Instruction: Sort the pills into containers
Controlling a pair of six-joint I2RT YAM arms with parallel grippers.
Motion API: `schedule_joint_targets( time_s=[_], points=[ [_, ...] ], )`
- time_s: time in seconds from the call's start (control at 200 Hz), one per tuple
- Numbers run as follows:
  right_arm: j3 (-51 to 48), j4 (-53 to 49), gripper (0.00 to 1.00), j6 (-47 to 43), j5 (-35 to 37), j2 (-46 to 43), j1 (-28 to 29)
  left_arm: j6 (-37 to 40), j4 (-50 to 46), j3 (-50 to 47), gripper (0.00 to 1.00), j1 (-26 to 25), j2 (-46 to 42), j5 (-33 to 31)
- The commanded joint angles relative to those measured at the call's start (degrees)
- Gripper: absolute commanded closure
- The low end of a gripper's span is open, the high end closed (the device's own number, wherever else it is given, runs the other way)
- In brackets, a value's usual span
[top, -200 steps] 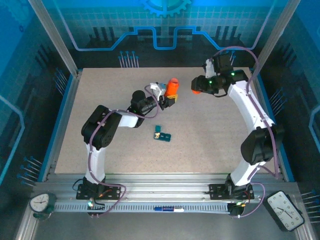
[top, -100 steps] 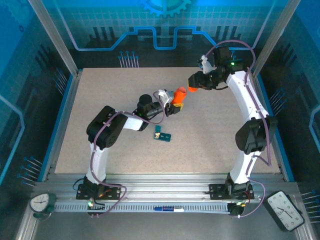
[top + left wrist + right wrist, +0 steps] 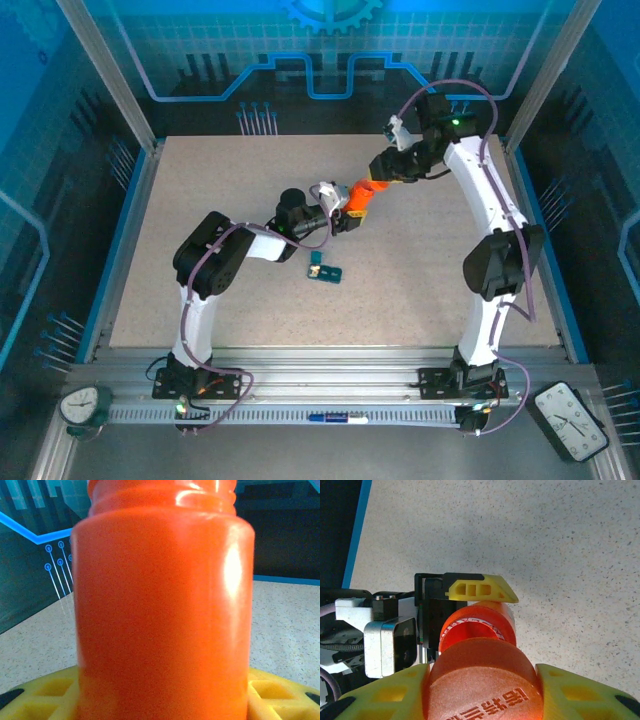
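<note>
My left gripper (image 3: 346, 206) is shut on an orange pill bottle (image 3: 356, 196), held tilted above the table; its body stands between the yellow fingers (image 3: 280, 692) of the left gripper (image 3: 162, 697). My right gripper (image 3: 381, 167) is shut on the bottle's orange cap (image 3: 485, 685), its yellow fingers (image 3: 580, 692) on either side. The cap hangs just in front of the bottle's open mouth (image 3: 476, 630); whether they touch I cannot tell. The dark-teal containers (image 3: 325, 269) lie on the table below the bottle. Some pills are in view in the open container.
The speckled beige table (image 3: 200, 220) has a raised blue rim and metal posts at its corners. The left arm's elbow (image 3: 205, 255) sits left of the pill box. The right arm arches in from the right side (image 3: 495, 260).
My right gripper has carried the cap leftward to the bottle's mouth. My left gripper has brought the bottle nearer and to the right, so the gap between them has closed.
</note>
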Motion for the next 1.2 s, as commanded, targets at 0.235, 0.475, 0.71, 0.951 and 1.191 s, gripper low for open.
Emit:
schedule_joint_targets(
  time_s=[0.235, 0.475, 0.71, 0.951, 1.191],
  points=[
    [2.90, -3.50, 0.56, -1.84, -0.69, 3.73, 2.55, 2.60, -0.56, 1.48, 1.00, -0.49, -0.02, 2.96],
    [4.53, -4.83, 0.56, -2.39, -0.13, 5.42, 3.53, 3.48, -1.14, 1.20, 1.00, -0.65, -0.25, 3.52],
    [6.96, -7.33, 0.56, -3.82, 2.03, 7.30, 3.98, 4.44, -2.28, 1.24, 1.00, -0.60, -0.67, 4.95],
    [12.77, -12.67, 0.55, -7.22, 4.50, 11.24, 4.11, 4.91, -3.42, 1.74, 1.00, -0.75, -0.86, 6.81],
    [10.48, -11.81, 0.55, -6.82, 3.56, 11.79, 5.33, 3.63, -2.21, 1.84, 1.00, -0.83, -0.95, 7.02]
  ],
)
